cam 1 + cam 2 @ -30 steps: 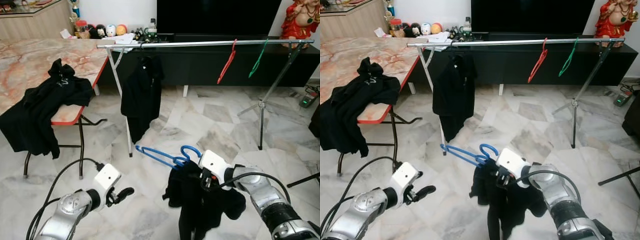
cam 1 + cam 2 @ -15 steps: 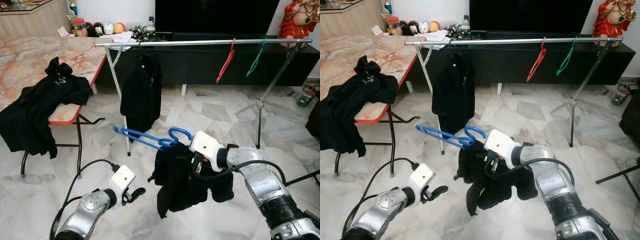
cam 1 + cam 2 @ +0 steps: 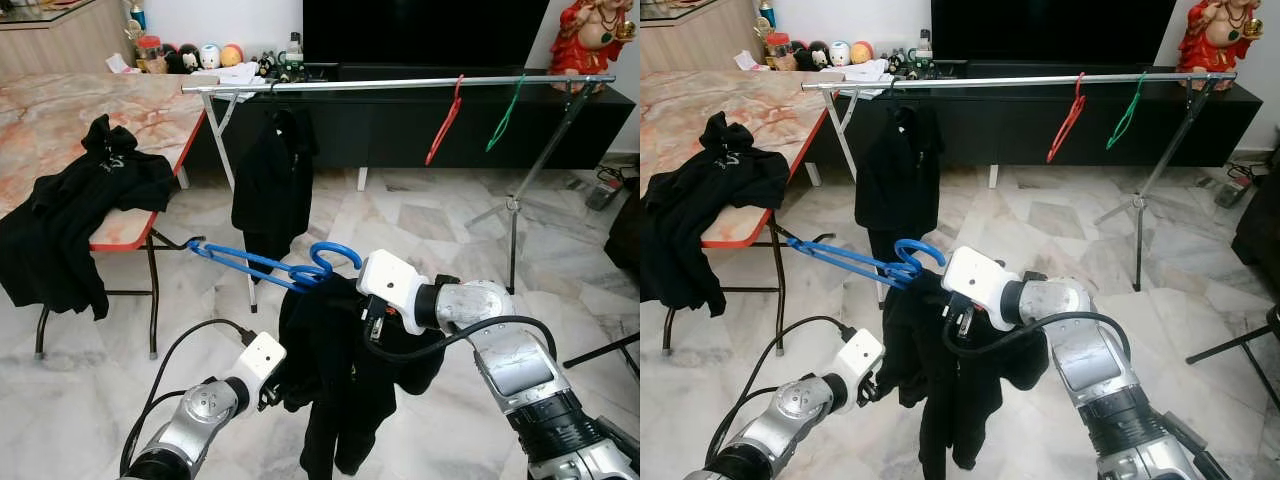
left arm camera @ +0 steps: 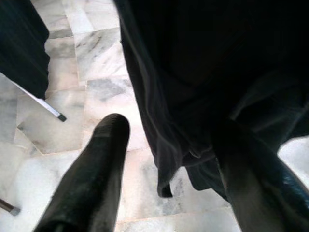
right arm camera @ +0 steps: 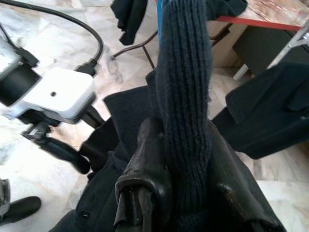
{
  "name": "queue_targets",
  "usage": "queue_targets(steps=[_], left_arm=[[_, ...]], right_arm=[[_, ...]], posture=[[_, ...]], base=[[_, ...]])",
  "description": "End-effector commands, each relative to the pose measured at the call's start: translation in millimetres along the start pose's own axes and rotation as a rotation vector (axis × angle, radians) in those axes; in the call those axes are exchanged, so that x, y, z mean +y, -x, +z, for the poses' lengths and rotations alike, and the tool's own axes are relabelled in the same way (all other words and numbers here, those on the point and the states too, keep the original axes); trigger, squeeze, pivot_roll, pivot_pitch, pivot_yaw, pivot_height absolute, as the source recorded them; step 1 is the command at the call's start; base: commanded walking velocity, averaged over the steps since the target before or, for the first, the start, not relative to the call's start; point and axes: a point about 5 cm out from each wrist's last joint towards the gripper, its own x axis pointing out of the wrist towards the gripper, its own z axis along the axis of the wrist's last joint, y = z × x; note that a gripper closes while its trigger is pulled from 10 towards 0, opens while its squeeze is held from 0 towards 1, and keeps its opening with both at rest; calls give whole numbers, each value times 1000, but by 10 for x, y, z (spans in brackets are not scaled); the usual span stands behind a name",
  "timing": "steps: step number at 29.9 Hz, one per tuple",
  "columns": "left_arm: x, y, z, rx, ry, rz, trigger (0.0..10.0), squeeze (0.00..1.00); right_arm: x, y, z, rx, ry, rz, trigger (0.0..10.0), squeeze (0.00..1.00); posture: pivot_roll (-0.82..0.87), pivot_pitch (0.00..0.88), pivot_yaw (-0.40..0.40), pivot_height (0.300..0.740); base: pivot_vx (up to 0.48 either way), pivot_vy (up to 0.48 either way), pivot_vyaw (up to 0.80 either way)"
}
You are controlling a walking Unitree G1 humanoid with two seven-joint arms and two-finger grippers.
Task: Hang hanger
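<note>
Right hand [image 5: 181,159] pinches black garment [image 3: 335,380] on blue hanger [image 3: 270,266] — left hand [image 4: 169,164] spread.

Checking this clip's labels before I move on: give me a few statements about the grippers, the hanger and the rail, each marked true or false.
1. The right gripper is shut on the dark garment carried by the blue hanger. True.
2. The blue hanger already hangs on the rail. False: it is held low, in front of the rail.
3. A red hanger and a green hanger hang on the rail. True.
4. The left gripper is shut on the garment. False: its fingers are open beside it.
</note>
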Motion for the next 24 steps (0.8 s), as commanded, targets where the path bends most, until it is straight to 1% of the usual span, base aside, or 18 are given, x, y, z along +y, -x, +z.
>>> queue_targets(steps=[1,5,6,7,8,11,13,24], left_arm=[[2,-10,-23,21,-24,5,10000,0],[0,-25,-17,23,-29,20,10000,0],[12,-30,-2,12,-25,43,5176,0],[12,-30,-2,12,-25,43,5176,0],[23,-34,9,3,-5,63,0,0],[26,-41,18,-2,0,63,0,0],[1,-52,21,3,-23,43,0,0],[2,-52,-9,14,-13,55,0,0]], right_arm=[[18,10,144,-56,24,7,0,0],[31,10,181,-68,22,10,0,0],[27,10,195,-73,21,7,0,0],[27,10,195,-73,21,7,0,0],[24,13,203,-74,23,6,0,0],[19,21,214,-74,23,3,0,0],[19,33,222,-76,22,3,0,0],[8,25,197,-73,-2,-18,0,0]], posture=[[35,101,-17,740],[39,103,-18,740],[34,102,-17,740],[34,102,-17,740],[33,102,-18,740],[34,103,-18,740],[34,104,-18,740],[38,104,-12,740]], base=[[0,0,0],[0,0,0],[0,0,0],[0,0,0],[0,0,0],[0,0,0],[0,0,0],[0,0,0]])
